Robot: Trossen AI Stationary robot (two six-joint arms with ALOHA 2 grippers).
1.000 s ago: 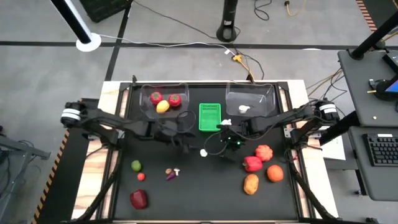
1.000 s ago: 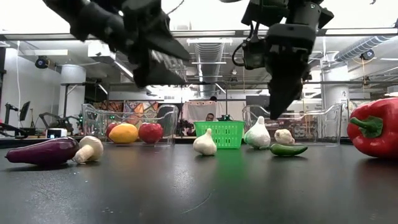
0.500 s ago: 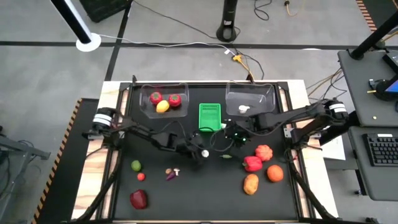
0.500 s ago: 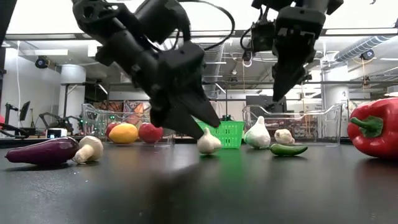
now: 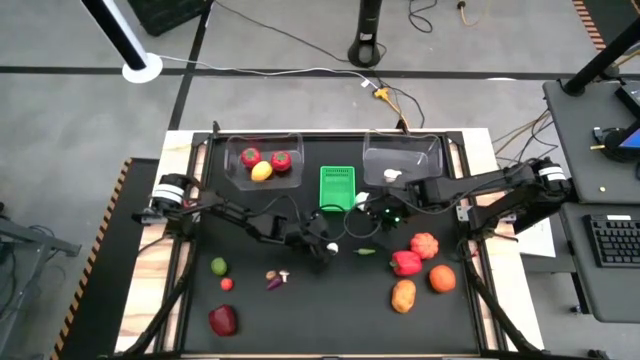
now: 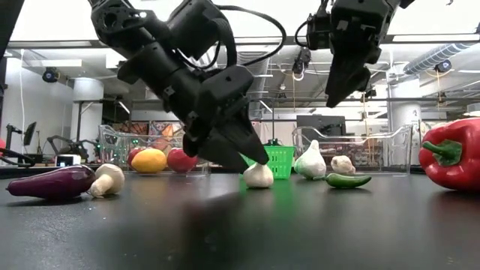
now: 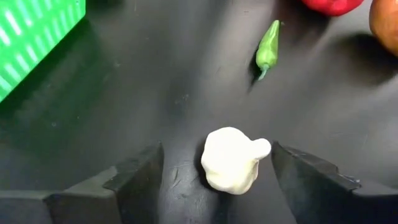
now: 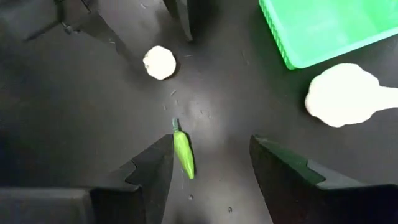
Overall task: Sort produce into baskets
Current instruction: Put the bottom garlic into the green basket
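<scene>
I'm holding the left gripper (image 7: 214,168) wide, fingers straddling the white garlic bulb (image 7: 232,159) on the table, its stem pointing toward one finger. Right gripper (image 8: 208,165) is hovering half-open above the green chili (image 8: 183,153), farther off.

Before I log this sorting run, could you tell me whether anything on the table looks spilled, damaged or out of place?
Nothing stands out. The loose toy produce sits scattered and intact on the black table, and the small white garlic bulb lies between the open left gripper fingers, not yet gripped. The bright green perforated basket and two clear plastic bins stand upright.
</scene>
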